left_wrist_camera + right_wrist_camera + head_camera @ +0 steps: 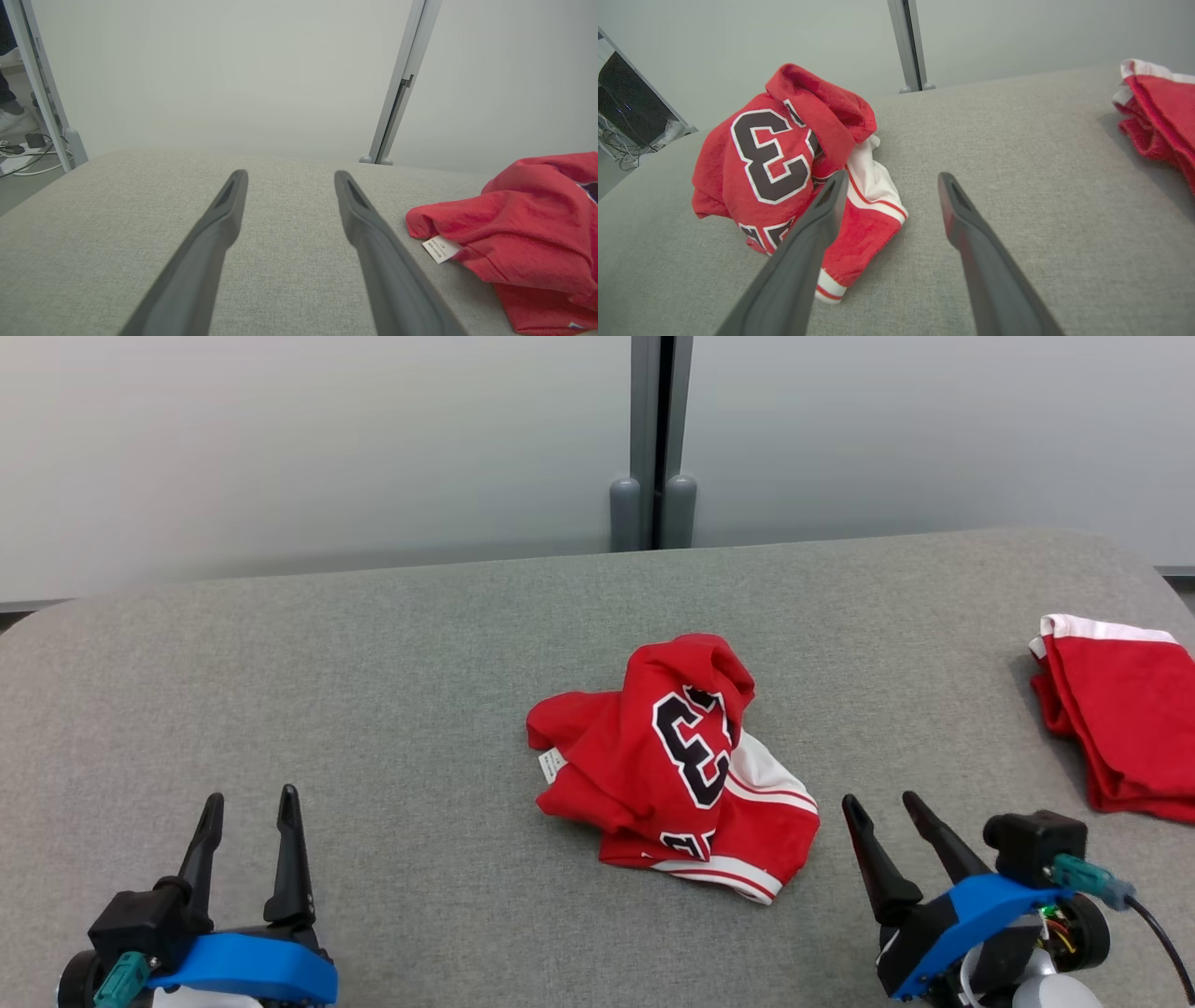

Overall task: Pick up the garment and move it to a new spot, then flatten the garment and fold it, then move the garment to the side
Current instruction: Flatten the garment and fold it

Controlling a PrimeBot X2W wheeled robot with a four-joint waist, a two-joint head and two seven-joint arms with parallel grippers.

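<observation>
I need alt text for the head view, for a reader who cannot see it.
A crumpled red garment with a black number lies heaped at the middle of a grey table. The left gripper and right gripper rest open near the front, one on each side, holding nothing. A folded red garment lies at the right edge.

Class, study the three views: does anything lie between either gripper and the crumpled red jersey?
Nothing visible does. Only bare grey table separates the left gripper and the right gripper from the jersey. The folded red garment lies off to the right, outside both paths.
</observation>
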